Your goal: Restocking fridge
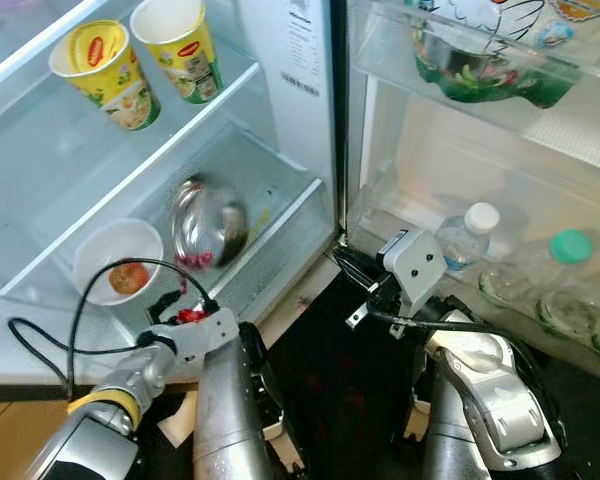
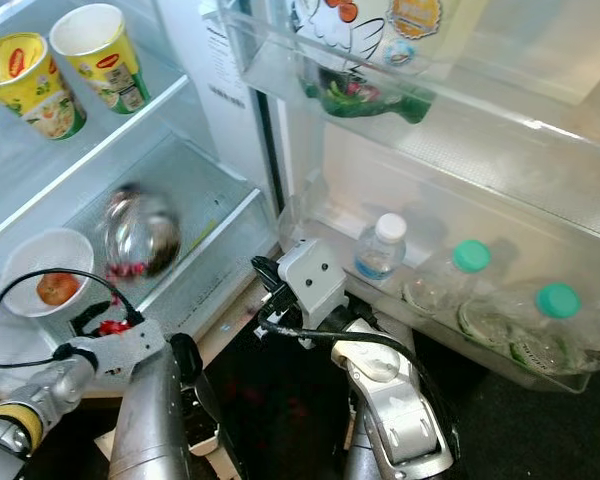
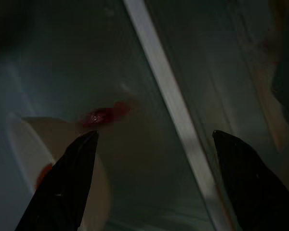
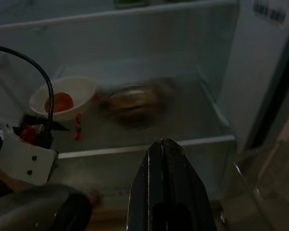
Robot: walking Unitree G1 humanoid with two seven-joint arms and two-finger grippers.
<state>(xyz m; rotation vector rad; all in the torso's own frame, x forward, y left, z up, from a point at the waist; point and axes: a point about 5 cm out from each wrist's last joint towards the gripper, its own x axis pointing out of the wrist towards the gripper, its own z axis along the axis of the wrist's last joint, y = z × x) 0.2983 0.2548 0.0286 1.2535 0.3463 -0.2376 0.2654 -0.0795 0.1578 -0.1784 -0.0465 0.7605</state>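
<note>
The fridge stands open. In its lower clear drawer (image 1: 280, 235) a white bowl (image 1: 92, 262) holds a round orange-red fruit (image 1: 128, 277). Beside it lies a shiny steel bowl (image 1: 208, 222), blurred, with small red bits at its near edge. My left gripper (image 3: 154, 139) is open and empty, its fingers (image 3: 67, 183) spread before the drawer's front near the white bowl. My left wrist (image 1: 190, 330) sits just below that drawer. My right gripper (image 4: 164, 147) is shut on nothing and points at the drawer's front from the right, at the fridge's lower edge (image 1: 345, 260).
Two yellow noodle cups (image 1: 105, 72) (image 1: 180, 45) stand on the shelf above. The door rack (image 1: 580, 340) on the right holds a white-capped bottle (image 1: 465, 238) and green-capped bottles (image 1: 565, 270). A printed food package (image 1: 490, 75) sits in the upper door shelf.
</note>
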